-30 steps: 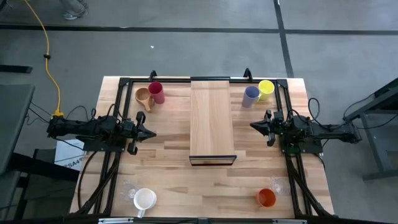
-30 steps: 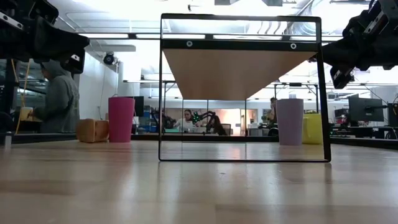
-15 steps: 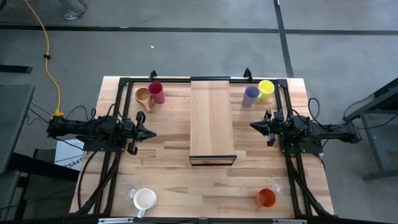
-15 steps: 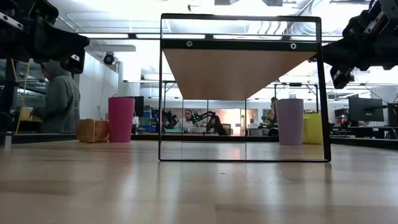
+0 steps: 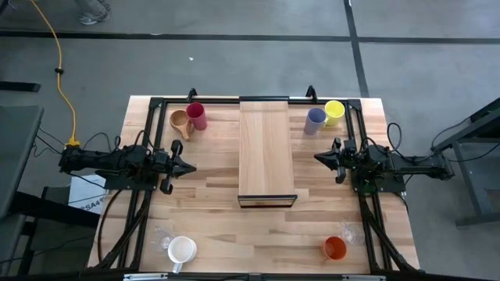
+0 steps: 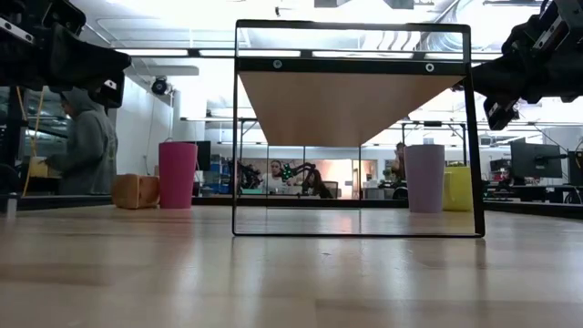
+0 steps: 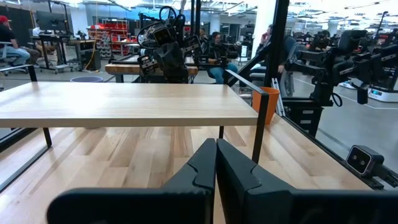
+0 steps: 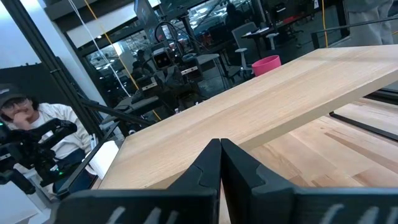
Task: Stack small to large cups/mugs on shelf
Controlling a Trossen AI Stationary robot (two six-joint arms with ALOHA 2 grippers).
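Note:
The pale wood shelf (image 5: pixel 266 148) stands on dark legs at the table's middle. A crimson tumbler (image 5: pixel 196 116) and a tan wooden handled cup (image 5: pixel 180 122) stand at the far left; a lavender tumbler (image 5: pixel 315 119) and a yellow mug (image 5: pixel 334 112) at the far right. A white mug (image 5: pixel 181 250) and a clear glass (image 5: pixel 162 236) stand near left; an orange tumbler (image 5: pixel 334 248) and a clear glass (image 5: pixel 349 232) near right. My left gripper (image 5: pixel 191 167) is shut left of the shelf. My right gripper (image 5: pixel 317 158) is shut right of it. Both touch nothing.
Black frame rails (image 5: pixel 148 117) run along the table's left, right and far sides. Bare tabletop (image 5: pixel 258 234) lies between the shelf and the near edge. People show in the room beyond the table in the low view (image 6: pixel 89 141).

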